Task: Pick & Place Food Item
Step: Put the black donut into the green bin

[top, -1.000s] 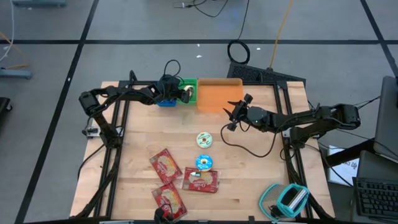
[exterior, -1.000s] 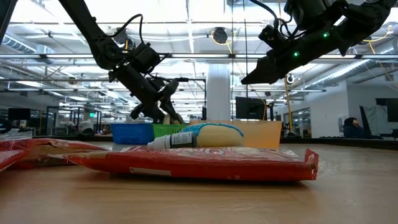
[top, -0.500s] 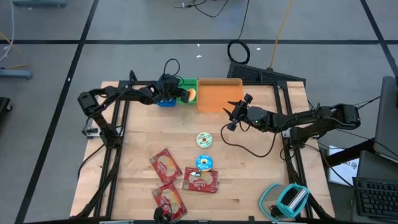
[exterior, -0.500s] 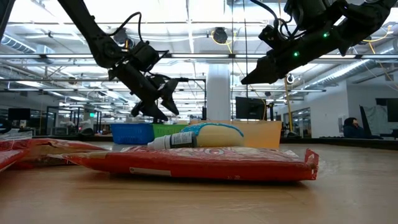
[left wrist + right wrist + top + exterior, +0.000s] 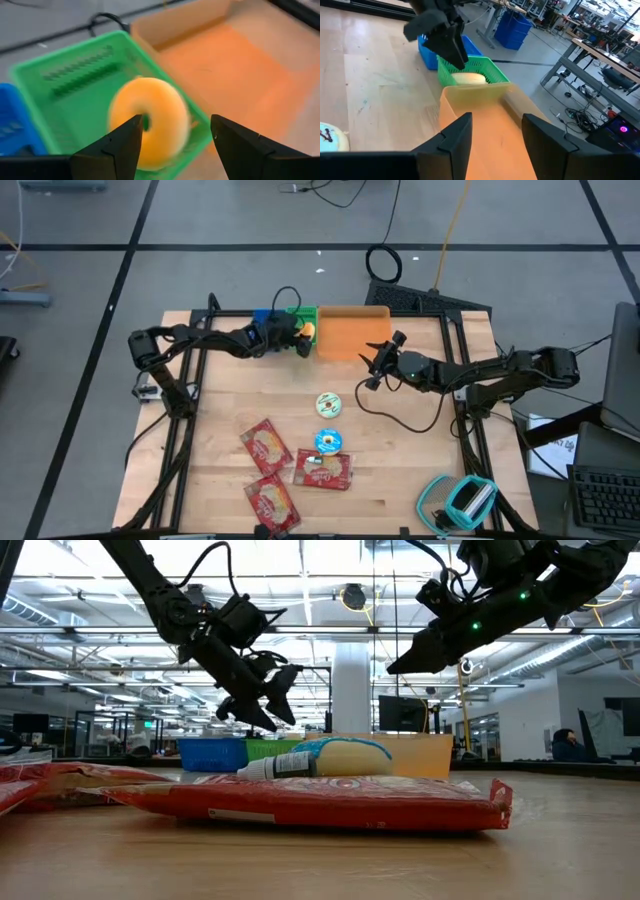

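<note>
A yellow-orange donut (image 5: 150, 117) lies in the green basket (image 5: 65, 85), also seen as the pale donut (image 5: 468, 78) in the right wrist view. My left gripper (image 5: 296, 342) hangs open just on the near side of the green basket (image 5: 303, 318), above the donut and clear of it. My right gripper (image 5: 371, 371) hovers open and empty by the near right corner of the orange bin (image 5: 352, 332). In the low view the left gripper (image 5: 272, 705) and the right gripper (image 5: 402, 664) both hang above the table.
A blue basket (image 5: 263, 317) stands left of the green one. Two frosted donuts (image 5: 329, 404), (image 5: 328, 442) and three red snack packets (image 5: 265, 445), (image 5: 322, 470), (image 5: 272, 502) lie on the near half of the wooden table (image 5: 420, 460). A cable trails from the right arm.
My left gripper has opened and let go of the yellow-orange donut, which now lies in the green basket. The gripper has then drawn back a little toward the table's near edge, rolling as it went, and the blue basket shows again.
</note>
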You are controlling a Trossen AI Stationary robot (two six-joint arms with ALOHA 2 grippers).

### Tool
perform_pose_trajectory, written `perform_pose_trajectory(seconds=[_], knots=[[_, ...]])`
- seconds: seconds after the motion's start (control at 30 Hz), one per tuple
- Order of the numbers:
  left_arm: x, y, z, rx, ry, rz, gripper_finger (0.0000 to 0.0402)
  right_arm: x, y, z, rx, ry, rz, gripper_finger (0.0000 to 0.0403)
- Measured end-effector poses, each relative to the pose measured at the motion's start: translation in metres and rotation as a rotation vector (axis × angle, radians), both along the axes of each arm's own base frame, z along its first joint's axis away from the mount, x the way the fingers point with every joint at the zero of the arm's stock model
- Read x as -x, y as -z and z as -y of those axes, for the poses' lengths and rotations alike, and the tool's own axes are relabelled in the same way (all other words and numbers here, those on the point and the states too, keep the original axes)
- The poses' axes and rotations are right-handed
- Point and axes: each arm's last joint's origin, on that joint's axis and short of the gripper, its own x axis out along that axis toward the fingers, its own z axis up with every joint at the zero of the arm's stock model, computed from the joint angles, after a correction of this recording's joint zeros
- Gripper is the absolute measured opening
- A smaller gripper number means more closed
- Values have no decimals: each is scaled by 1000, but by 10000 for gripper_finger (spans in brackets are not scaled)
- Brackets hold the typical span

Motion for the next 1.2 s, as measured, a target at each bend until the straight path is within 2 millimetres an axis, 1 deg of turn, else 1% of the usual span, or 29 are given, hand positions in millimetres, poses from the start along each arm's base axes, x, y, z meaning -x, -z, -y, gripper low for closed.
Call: perform_pose_trajectory(seconds=[0.1, 0.63, 0.73, 0.97, 1.2], knots=[[-2, 0, 3, -39, -43, -20, 237, -1, 0, -1, -8, -27, 1, 160], [-2, 0, 3, -13, -38, -2, 237, -2, -1, -2, -29, -68, 27, 160], [-4, 5, 2, -5, -38, 4, 237, -2, -1, -2, -29, -68, 27, 160], [-8, 26, -6, 41, -39, 11, 237, -2, -1, -2, -30, -68, 27, 160], [-6, 28, -11, 46, -55, 8, 235, -2, -1, -2, -30, -68, 27, 160]])
